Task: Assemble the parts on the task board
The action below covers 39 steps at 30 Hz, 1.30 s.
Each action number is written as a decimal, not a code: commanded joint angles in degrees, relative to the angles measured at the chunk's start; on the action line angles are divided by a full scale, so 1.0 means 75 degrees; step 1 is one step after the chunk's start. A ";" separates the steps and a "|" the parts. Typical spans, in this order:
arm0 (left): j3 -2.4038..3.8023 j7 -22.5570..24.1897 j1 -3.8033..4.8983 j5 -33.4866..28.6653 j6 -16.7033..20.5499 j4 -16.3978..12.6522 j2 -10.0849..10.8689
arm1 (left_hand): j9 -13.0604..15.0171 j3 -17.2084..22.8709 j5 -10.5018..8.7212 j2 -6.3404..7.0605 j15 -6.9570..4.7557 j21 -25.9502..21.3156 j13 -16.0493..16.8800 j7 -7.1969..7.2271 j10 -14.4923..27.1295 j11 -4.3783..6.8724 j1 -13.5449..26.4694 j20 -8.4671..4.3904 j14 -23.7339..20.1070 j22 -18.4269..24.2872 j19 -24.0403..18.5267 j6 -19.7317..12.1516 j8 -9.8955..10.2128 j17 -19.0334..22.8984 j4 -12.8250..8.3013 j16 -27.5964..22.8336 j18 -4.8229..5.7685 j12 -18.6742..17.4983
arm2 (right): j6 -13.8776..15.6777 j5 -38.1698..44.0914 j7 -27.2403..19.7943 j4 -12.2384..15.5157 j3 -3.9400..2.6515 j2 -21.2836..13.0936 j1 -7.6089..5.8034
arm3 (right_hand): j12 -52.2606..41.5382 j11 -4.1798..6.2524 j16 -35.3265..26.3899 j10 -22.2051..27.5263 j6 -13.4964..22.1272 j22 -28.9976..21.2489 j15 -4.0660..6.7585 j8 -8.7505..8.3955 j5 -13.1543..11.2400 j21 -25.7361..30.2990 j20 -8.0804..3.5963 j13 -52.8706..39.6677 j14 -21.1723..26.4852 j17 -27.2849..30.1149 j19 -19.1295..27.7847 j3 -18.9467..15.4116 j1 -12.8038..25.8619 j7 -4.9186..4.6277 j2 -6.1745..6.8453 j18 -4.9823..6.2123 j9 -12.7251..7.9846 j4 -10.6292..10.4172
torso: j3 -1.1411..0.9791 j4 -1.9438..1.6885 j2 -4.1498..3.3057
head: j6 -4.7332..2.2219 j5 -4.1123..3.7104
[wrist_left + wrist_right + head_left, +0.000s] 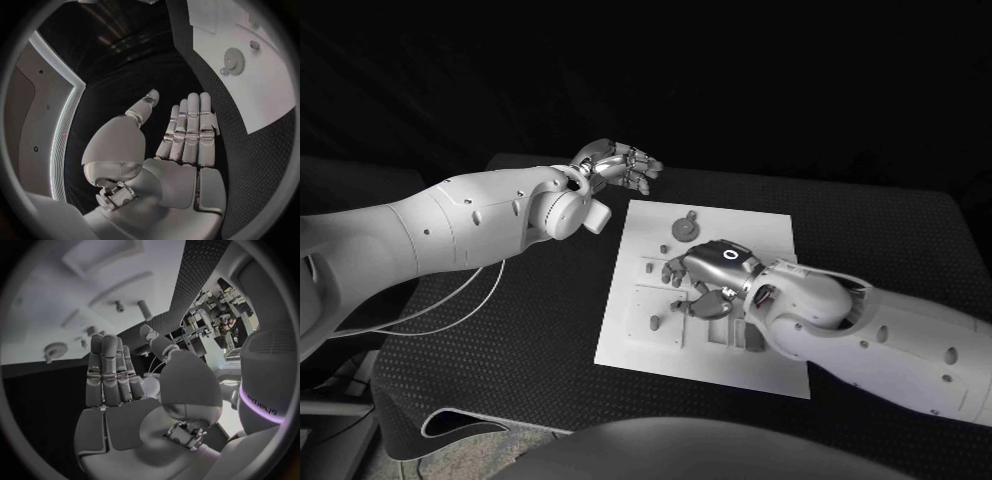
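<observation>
Task board (646,330) was pictured lying in the middle of the black tabletop (502,330), its long axis running away from the robot. Nearest the camera, the right robot hand (711,275) was seen poised over the board's middle, among small parts; whether its fingers were closed on one could not be told. Farther off, a gear-shaped part (682,229) was shown near the board's far end. Beyond the far left corner, the left robot hand (620,165) was held with fingers spread, nothing grasped. The right hand was judged nearer the work.
</observation>
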<state>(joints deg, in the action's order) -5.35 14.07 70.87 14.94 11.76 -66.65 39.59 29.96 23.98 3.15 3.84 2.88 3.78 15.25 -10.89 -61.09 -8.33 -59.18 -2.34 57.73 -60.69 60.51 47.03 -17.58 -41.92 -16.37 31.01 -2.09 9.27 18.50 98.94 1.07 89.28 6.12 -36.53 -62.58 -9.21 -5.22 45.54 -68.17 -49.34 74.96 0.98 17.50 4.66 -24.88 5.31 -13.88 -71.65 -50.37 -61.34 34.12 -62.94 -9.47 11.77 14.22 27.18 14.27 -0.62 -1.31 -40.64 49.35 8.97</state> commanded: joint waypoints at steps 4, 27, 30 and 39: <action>0.0006 0.0070 0.0012 0.0010 -0.0054 0.0064 0.0046 | -0.0013 -0.0045 -0.0039 -0.0012 0.0046 0.0013 -0.0011 -0.0002 0.0049 0.0008 0.0071 -0.0009 0.0020 0.0009 -0.0038 -0.0055 -0.0035 -0.0014 -0.0003 -0.0028 -0.0053 -0.0006 | -0.0646 -0.2838 0.0724 0.0202 -0.0196 -0.0806 -0.0559 | -0.2129 0.0403 0.0869 -0.0655 -0.0014 0.0204 0.0397 0.0038 -0.0008 -0.0543 -0.0168 -0.2188 -0.0067 -0.0394 -0.0239 -0.0320 0.0437 0.0113 -0.0218 0.0103 0.0091 -0.0447 | -0.0001 0.0027 -0.0004 | -0.0164 -0.0201; 0.0002 0.0059 0.0010 0.0010 -0.0071 0.0082 0.0058 | -0.0016 -0.0045 -0.0039 -0.0005 0.0045 0.0016 -0.0010 0.0000 0.0044 0.0010 0.0073 -0.0010 0.0026 0.0014 -0.0033 -0.0051 -0.0044 -0.0021 0.0000 -0.0031 -0.0054 -0.0001 | -0.3403 -0.4411 0.3260 0.0675 0.0312 -0.2322 -0.0699 | -0.7695 0.0830 0.4583 0.0881 -0.0741 0.0183 0.0799 0.0561 -0.0028 -0.2672 -0.0819 -0.6807 -0.0330 -0.2021 -0.0501 -0.0748 0.2153 0.0555 -0.0548 0.0104 0.1358 -0.2025 | -0.0004 0.0071 -0.0013 | -0.0269 -0.0390; 0.0001 0.0059 0.0010 0.0010 -0.0072 0.0084 0.0063 | -0.0016 -0.0045 -0.0039 -0.0004 0.0045 0.0016 -0.0010 0.0000 0.0044 0.0010 0.0074 -0.0010 0.0026 0.0015 -0.0033 -0.0050 -0.0045 -0.0022 0.0000 -0.0031 -0.0054 0.0000 | -0.3505 -0.4433 0.3361 0.0711 0.0320 -0.2357 -0.0649 | -0.7703 0.0832 0.4622 0.0872 -0.0727 0.0182 0.0803 0.0525 -0.0027 -0.2701 -0.0832 -0.6801 -0.0348 -0.2037 -0.0494 -0.0771 0.2215 0.0555 -0.0530 0.0104 0.1364 -0.2027 | -0.0006 0.0070 -0.0013 | -0.0261 -0.0387; 0.0001 0.0067 0.0010 0.0010 -0.0079 0.0068 0.0063 | -0.0017 -0.0043 -0.0039 -0.0004 0.0045 0.0017 -0.0010 0.0001 0.0043 0.0011 0.0072 -0.0010 0.0027 0.0017 -0.0033 -0.0050 -0.0049 -0.0024 0.0000 -0.0034 -0.0054 0.0001 | -0.3487 -0.4639 0.3381 0.0720 0.0349 -0.2256 -0.0481 | -0.7709 0.0819 0.4690 0.0871 -0.0722 0.0176 0.0790 0.0422 -0.0023 -0.2761 -0.0856 -0.6778 -0.0338 -0.2009 -0.0462 -0.0792 0.2410 0.0541 -0.0481 0.0104 0.1355 -0.2081 | -0.0002 0.0059 -0.0017 | -0.0235 -0.0425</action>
<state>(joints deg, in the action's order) -5.39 14.06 70.87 14.94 11.77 -66.02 40.12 29.92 23.98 3.15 3.84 2.88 3.78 15.26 -10.92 -61.08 -8.33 -59.18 -2.34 57.73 -60.66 60.51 47.06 -17.58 -42.00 -16.37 31.01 -1.62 9.27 -6.20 66.01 25.59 94.42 8.71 -53.71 -66.44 -66.71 -1.09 80.53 -63.58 -52.15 74.95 5.70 20.94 4.66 -45.37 -0.44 -64.78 -72.60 -65.46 -65.20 28.23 -45.40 -5.82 8.15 13.82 37.33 -0.95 -0.63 -0.83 -40.74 47.46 5.84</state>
